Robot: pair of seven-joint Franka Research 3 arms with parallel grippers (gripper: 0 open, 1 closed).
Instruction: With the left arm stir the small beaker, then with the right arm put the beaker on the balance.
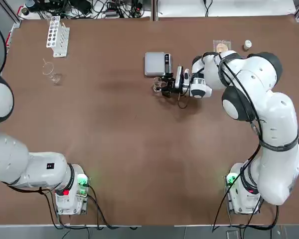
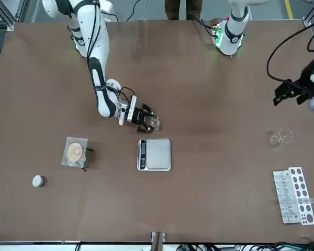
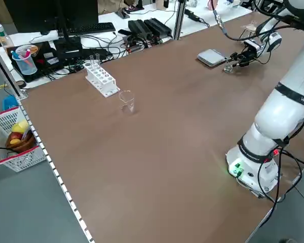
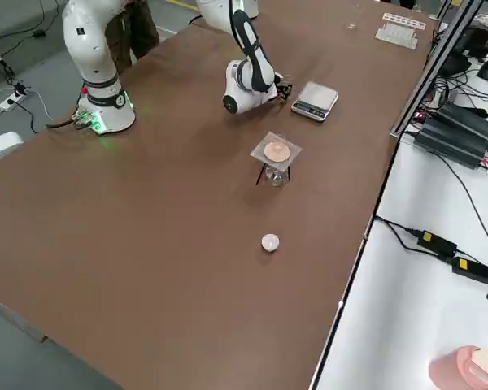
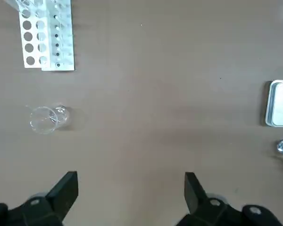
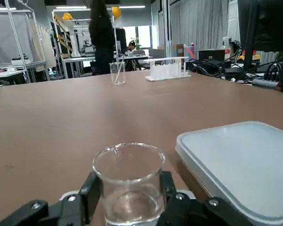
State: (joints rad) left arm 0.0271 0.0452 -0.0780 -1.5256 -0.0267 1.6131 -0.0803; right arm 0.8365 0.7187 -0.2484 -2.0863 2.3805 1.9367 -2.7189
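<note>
The right arm's black gripper point(image 6: 129, 200), held low and level, clamps the small clear glass beaker point(image 6: 129, 181) on the brown table point(image 1: 129, 139), just beside the silver-grey square-panned balance point(image 6: 240, 165). The left gripper point(image 5: 131, 190) hangs wide open, parked.

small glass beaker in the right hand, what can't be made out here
- Liquid in the small clear glass beaker: right wrist view doesn't settle it; too small in top view.
- Silver-grey square-pan balance: display too small to read.
- Larger clear glass flask: contents too small.
</note>
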